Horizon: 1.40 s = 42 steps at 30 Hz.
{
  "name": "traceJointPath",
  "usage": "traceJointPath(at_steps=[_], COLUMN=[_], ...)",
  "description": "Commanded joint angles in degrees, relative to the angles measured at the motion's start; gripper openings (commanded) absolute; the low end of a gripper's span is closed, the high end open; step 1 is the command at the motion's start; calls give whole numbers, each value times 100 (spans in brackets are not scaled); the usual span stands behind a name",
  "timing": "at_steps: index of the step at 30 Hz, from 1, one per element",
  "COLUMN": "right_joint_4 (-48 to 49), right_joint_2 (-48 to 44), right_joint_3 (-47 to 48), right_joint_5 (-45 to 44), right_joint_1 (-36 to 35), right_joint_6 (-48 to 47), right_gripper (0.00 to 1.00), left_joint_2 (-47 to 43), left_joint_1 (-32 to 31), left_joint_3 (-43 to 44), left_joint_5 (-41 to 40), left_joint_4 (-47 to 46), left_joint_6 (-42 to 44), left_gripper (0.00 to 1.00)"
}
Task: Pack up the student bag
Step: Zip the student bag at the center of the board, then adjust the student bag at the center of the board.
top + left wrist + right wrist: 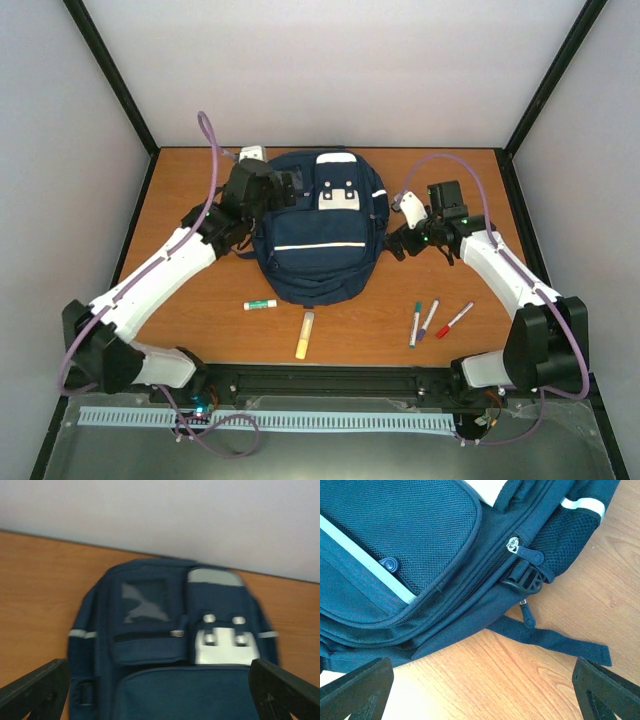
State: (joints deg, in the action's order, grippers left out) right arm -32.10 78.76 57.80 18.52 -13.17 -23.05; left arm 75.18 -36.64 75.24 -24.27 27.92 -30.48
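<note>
Student bag (170, 645) blurred in left wrist view, lower half cut off at bottom edge, left gripper (287, 190) covers its upper-left corner from above, right wrist view crops it top and left, glue stick (259, 304) label too small to read.

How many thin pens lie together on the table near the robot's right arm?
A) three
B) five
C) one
A: a green-capped pen, a purple-capped pen and a red-capped pen lie side by side there in the top view.
</note>
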Motion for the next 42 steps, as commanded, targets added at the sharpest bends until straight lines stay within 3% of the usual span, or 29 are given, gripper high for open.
traceJointPath(at_steps=[1,3,6,8,11,13,18,29,35,42], right_joint_4=[-79,-66,-16,-11,-167,80,105,-100,-174,-12], right_joint_2=[117,67,-21,-68,-422,-691,-574,-283,-379,-520], right_joint_3=[170,163,115,38,-118,-305,-391,-324,-339,-255], right_joint_5=[230,297,290,355,1275,1174,473,1050,1226,431], right_joint_1=[-7,-3,-7,-4,-12,-28,-28,-28,-28,-33], right_joint_6=[-9,-15,-23,-78,-565,-313,-462,-758,-844,-986], right_gripper=[100,100,100,100,100,100,100,100,100,100], left_joint_2=[184,395,969,1197,1165,1513,2195,2923,2906,2120], left_joint_1=[524,577,726,910,1553,2006,2082,1901,1202,1135], left_joint_3=[-286,-322,-61,-117,-753,-766,-592,-922,-735,-847], left_joint_5=[-210,-670,-914,-843,588,1703,2102,3491,3445,2202], left_joint_4=[40,369,1062,1047,224,33,-154,-1055,-1039,-179], left_joint_6=[-92,-442,-461,-559,-1107,-1377,-1252,-1276,-1000,-826], left_gripper=[100,100,100,100,100,100,100,99,94,97])
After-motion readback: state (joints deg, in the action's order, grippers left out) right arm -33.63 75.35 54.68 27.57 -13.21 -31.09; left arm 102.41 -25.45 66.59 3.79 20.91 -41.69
